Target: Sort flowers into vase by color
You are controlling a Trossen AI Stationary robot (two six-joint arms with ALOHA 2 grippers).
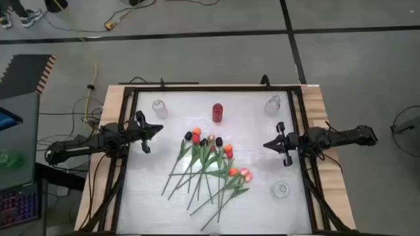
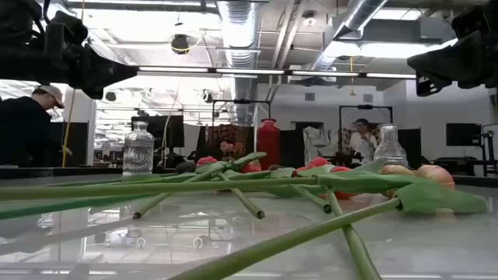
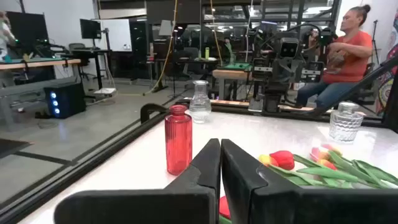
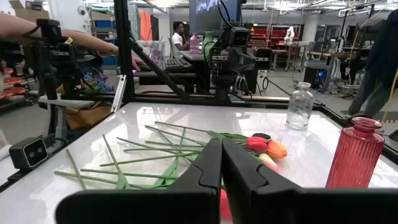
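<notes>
Red vase (image 1: 217,113), green-stemmed flowers (image 1: 209,164)

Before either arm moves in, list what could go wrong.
1. The flowers lie in one pile with stems crossing, so lifting one may drag its neighbours.
2. The red vase stands just behind the pile; a dragged stem or a reaching arm might tip it.
3. The clear vase near the pile's orange heads could be knocked too.

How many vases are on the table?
4: a red ribbed glass vase at the far middle, clear glass vases at the far left and far right, another clear one near right.
</notes>
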